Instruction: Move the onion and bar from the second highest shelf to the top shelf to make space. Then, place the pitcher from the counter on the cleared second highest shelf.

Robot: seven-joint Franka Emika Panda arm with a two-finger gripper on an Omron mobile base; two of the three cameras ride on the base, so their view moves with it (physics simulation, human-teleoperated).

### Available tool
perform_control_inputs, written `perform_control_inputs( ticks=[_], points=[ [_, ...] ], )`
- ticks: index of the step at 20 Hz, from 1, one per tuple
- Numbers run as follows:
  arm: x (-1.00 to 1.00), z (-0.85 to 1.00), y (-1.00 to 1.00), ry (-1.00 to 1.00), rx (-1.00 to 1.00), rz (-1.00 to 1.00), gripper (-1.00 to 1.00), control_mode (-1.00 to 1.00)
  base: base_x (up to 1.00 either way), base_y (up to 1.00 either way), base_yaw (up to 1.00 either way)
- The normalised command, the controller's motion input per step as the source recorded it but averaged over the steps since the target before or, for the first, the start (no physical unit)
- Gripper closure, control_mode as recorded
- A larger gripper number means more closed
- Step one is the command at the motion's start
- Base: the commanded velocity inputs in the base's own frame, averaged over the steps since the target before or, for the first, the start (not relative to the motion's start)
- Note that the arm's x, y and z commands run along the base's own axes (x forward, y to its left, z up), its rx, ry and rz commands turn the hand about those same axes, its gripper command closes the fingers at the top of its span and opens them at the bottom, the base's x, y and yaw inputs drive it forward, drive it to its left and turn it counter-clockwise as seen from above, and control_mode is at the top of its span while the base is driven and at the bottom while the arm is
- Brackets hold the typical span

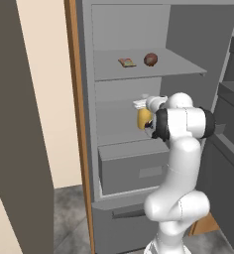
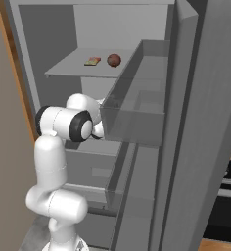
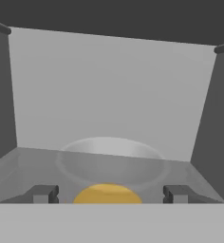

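The pitcher (image 1: 144, 118) is seen at the second highest shelf (image 3: 47, 163), between the fingertips (image 3: 43, 193) of the gripper (image 3: 109, 194), which are spread wide apart and released. On the top shelf (image 1: 188, 67), the bar (image 1: 127, 62) lies at 9 o'clock from the onion (image 1: 150, 59).

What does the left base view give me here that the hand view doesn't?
Left base alone: the onion and the bar side by side on the top shelf, the grey drawer box lower down, and the arm reaching into the fridge. Hand view alone: the two fingertips spread wide either side of the pitcher. Both: the yellow pitcher at the gripper, inside the grey cavity.
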Motion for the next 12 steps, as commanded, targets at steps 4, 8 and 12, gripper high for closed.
perform_control_inputs(
  ticks=[4, 8, 12],
  points=[
    [-0.3, 0.0, -0.04, 0.0, 0.0, 0.0, -1.0, -1.0, 0.0, 0.0, 0.0],
    [-0.06, 0.0, -0.01, 0.0, 0.0, 0.0, -1.0, -1.0, 0.0, 0.0, 0.0],
    [-0.03, 0.0, 0.0, 0.0, 0.0, 0.0, -1.0, -1.0, 0.0, 0.0, 0.0]
  ],
)
